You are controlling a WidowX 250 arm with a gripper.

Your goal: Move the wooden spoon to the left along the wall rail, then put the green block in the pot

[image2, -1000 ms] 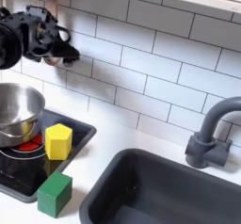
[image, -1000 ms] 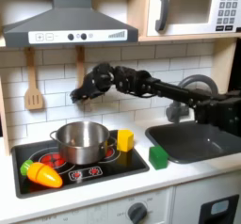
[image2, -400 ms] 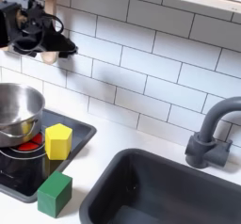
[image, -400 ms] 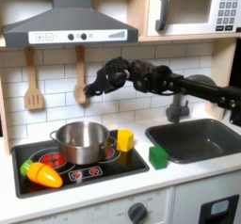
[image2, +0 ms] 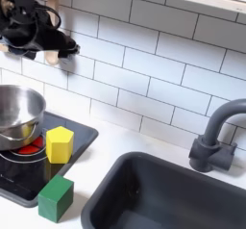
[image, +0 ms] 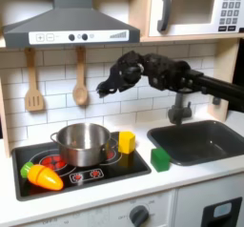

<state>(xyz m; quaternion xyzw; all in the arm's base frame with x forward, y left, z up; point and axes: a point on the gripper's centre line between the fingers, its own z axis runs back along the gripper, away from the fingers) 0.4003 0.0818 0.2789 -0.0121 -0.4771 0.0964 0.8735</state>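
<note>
Above the pot (image: 82, 143) and toward the first exterior view's right, the gripper (image: 108, 86) hangs in the air before the tiled wall, with the black arm (image: 186, 78) reaching back toward that view's right. Its fingers (image2: 50, 56) are too dark and clustered in both exterior views for me to tell whether they are parted or closed; nothing is seen held between them. Higher than the pot, the wooden spoon (image: 80, 81) hangs upright against the wall, bowl downward, just beside the gripper on the first exterior view's left and apart from it. Further to that view's left of the pot hangs a wooden spatula (image: 34, 86). The pot stands on the black stovetop (image: 105, 170). The yellow block (image: 126, 141) sits on the stovetop just beside the pot, on the first exterior view's right. The green block (image: 160, 158) rests on the white worktop (image: 191, 179), further to that view's right of the pot and nearer the camera, between the stovetop and the sink (image: 200, 142)
</note>
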